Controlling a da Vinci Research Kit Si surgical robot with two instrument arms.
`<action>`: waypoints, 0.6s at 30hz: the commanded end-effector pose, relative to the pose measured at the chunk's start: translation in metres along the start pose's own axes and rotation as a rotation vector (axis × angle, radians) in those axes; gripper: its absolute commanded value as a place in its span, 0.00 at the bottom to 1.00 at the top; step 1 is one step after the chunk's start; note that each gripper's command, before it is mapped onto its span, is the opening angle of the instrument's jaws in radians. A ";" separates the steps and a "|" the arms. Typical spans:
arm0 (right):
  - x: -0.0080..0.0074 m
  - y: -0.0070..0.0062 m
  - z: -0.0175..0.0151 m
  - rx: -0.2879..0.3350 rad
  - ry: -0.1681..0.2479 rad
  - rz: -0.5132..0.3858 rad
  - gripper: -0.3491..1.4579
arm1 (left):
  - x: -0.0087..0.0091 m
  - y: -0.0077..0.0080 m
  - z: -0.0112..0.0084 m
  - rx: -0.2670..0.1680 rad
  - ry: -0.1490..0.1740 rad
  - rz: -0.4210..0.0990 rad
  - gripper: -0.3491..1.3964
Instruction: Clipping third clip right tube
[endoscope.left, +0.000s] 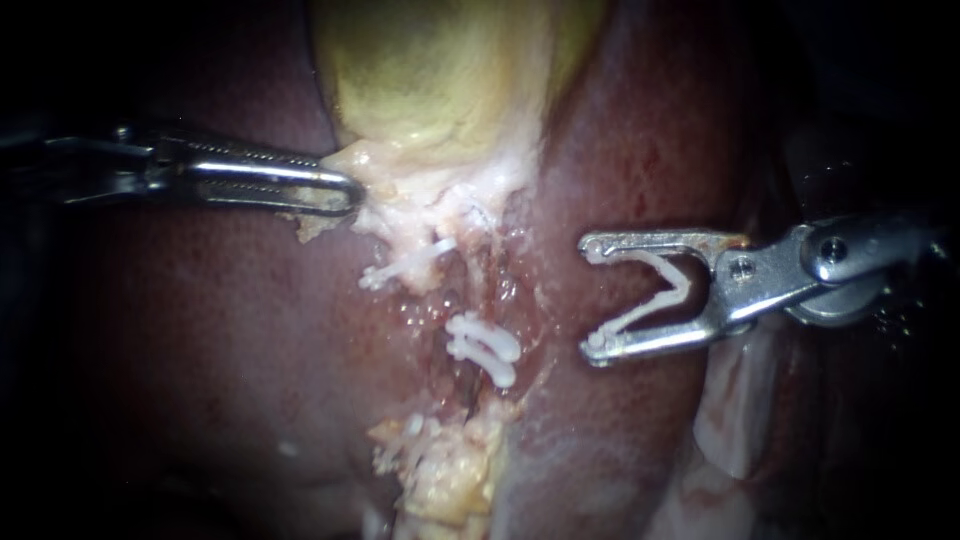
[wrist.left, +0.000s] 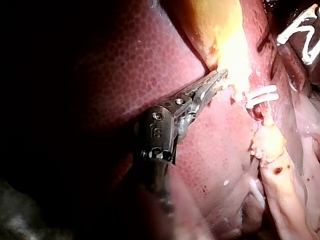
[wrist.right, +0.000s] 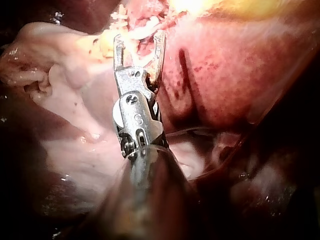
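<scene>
My right instrument (endoscope.left: 592, 295) comes in from the right, its jaws spread wide around an open white V-shaped clip (endoscope.left: 655, 290) that both jaws touch. It hovers over the liver, to the right of the tube and apart from it. Two white clips (endoscope.left: 484, 346) sit close together on the right tube (endoscope.left: 462, 375). Another clip (endoscope.left: 405, 265) lies up and left of them. My left instrument (endoscope.left: 345, 190) has its jaws together on the pale tissue (endoscope.left: 400, 195) under the yellow gallbladder (endoscope.left: 450, 70). In the right wrist view the jaws (wrist.right: 139, 42) point at the pale tissue.
Dark red liver (endoscope.left: 200, 330) lies on both sides of the dissected groove. A lump of yellow fat (endoscope.left: 450, 465) sits below the clips. Pale loose tissue (endoscope.left: 730, 420) hangs under my right instrument. The left wrist view shows the paired clips (wrist.left: 262, 95) ahead of its jaws (wrist.left: 217, 79).
</scene>
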 end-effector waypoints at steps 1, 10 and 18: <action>0.0000 0.0000 0.0000 0.003 0.001 0.000 0.47 | 0.0001 0.0002 -0.0002 -0.001 0.000 0.000 0.00; 0.0001 0.0000 0.0003 0.011 0.002 0.001 0.47 | 0.0041 0.0019 -0.0056 0.000 0.019 -0.018 0.00; 0.0003 0.0000 0.0022 0.064 0.011 0.048 0.47 | 0.0057 0.0027 -0.0073 0.005 0.039 0.000 0.00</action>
